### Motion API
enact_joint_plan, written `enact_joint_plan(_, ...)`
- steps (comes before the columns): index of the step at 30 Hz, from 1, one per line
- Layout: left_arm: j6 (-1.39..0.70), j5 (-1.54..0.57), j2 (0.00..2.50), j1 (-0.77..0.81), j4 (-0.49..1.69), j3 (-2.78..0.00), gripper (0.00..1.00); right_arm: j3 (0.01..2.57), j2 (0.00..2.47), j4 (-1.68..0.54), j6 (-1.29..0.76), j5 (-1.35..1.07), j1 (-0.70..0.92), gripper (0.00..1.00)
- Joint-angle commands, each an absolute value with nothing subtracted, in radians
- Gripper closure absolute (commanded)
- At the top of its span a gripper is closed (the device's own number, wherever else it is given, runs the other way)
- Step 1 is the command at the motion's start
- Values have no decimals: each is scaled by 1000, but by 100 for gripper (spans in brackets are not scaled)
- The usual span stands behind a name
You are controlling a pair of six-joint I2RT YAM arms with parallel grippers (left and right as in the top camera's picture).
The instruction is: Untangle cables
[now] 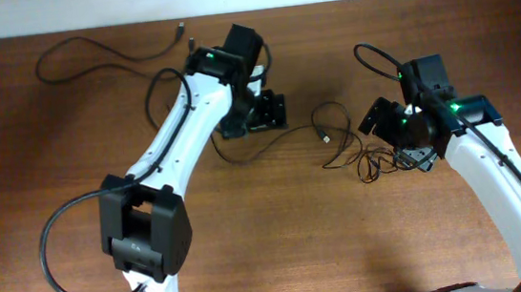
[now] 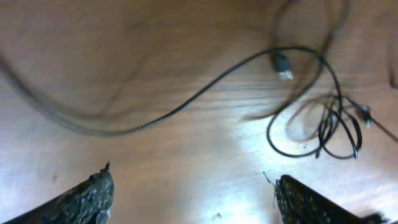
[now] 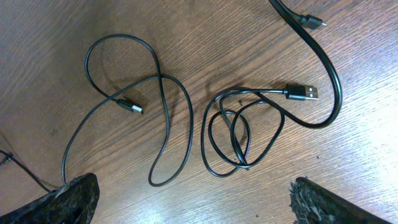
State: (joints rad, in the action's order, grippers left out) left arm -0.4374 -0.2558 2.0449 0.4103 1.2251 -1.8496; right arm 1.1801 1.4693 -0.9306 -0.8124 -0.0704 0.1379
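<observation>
Risk in closing over the cables [image 3: 242, 140], coiled loose on the table [image 3: 50, 37] under the right arm: two crossed strands pinched together, loops cinched tighter, USB plug [image 3: 303, 93] snagged inside a loop. Left gripper [image 2: 193, 177] and right gripper [image 3: 193, 183] both spread wide, holding nothing, touching no cord.

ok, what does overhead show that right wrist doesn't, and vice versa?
Overhead only: the left arm, the right arm, the left gripper, and a separate loose cable near the far left corner.

Right wrist only: close detail, with a USB plug on a looped cable, a small plug on a wavy cable, and the right gripper open with nothing between its fingers.

Both: thin black cables lying on the wooden table.
</observation>
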Motion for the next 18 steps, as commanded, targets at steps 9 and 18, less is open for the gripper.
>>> enact_joint_plan(9, -707, -219, 2049, 424, 1268, -1850, 14, 1183, 1473, -886, -820, -88, 137, 2)
enact_joint_plan(18, -897, -178, 2049, 510, 1145, -1752, 29, 1180, 1473, -885, -820, -102, 147, 2)
